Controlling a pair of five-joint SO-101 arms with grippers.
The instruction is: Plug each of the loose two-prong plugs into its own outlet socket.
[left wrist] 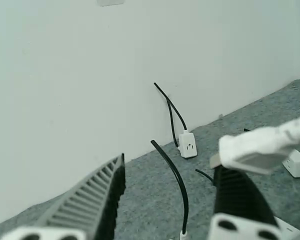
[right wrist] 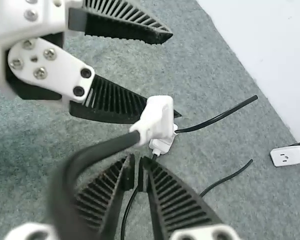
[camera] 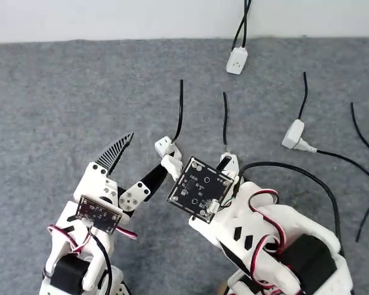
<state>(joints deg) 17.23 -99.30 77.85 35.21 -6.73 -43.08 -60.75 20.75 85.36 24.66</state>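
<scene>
The right gripper (right wrist: 140,162) has its ribbed jaws drawn almost together, with only a dark slit between them. Its tips are in the air, well above a small white outlet socket. Whether they actually pinch anything I cannot tell from here. So tight a closure looks meant for a fine hold on something small.

Well above the socket, nearer the camera, is a white plug (right wrist: 157,117) on a thick black cord (right wrist: 97,146). It rests against the tip of one finger of the left gripper (right wrist: 172,75). That gripper is spread wide and holds nothing. I'd guess it stands there to brace the plug while the other arm works.

Seen from overhead, the socket lies on the grey mat (camera: 61,92) and its thin cord (camera: 180,110) trails straight off toward the wall. Its long axis therefore runs from wall to robot, and it has slots, not prongs; the plug is held up well above it.

Farther out, a second thin cord (camera: 224,123) lies roughly parallel and ends by the right arm. An outlet socket (camera: 237,60) lies near the wall, well apart from all this. Another white piece (camera: 293,134) lies off on the right arm's side.
</scene>
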